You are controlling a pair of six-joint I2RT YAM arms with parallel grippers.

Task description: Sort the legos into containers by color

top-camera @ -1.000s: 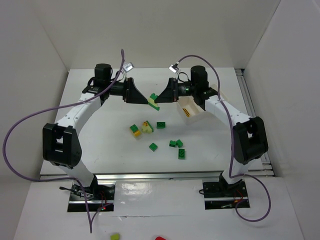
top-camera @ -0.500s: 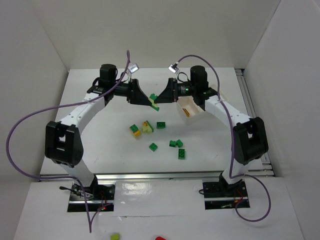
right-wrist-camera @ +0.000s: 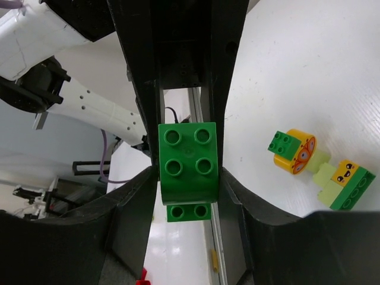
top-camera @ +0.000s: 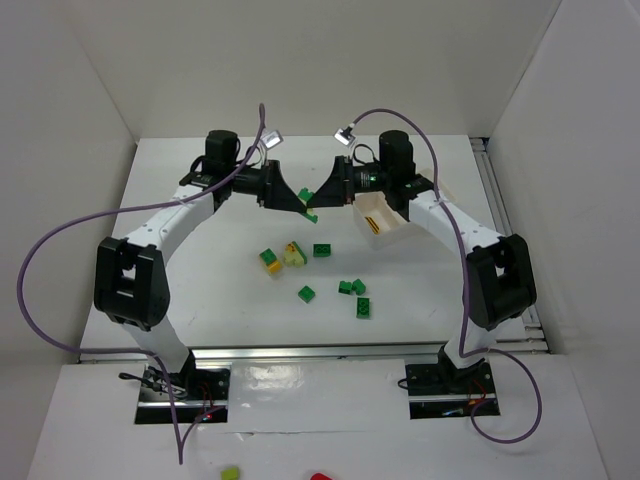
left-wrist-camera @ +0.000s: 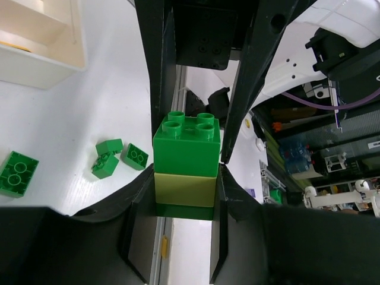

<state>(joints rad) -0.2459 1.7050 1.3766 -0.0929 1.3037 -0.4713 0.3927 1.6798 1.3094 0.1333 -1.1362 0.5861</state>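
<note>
Tally: two end effectors, one tray, one stack, seven loose lots of bricks.

Between the left end effector [left-wrist-camera: 184, 172] and the right end effector [right-wrist-camera: 189, 184] is one stack [top-camera: 311, 204] of three layers: two green and one pale yellow-green. One white tray [top-camera: 385, 236] sits just beside the right end effector. On the tabletop [top-camera: 200, 290], on the arm-base side of both end effectors, the overhead view shows five single green bricks [top-camera: 306, 293] and two mixed clusters [top-camera: 270, 261] of green, orange-yellow and pale pieces.
</note>
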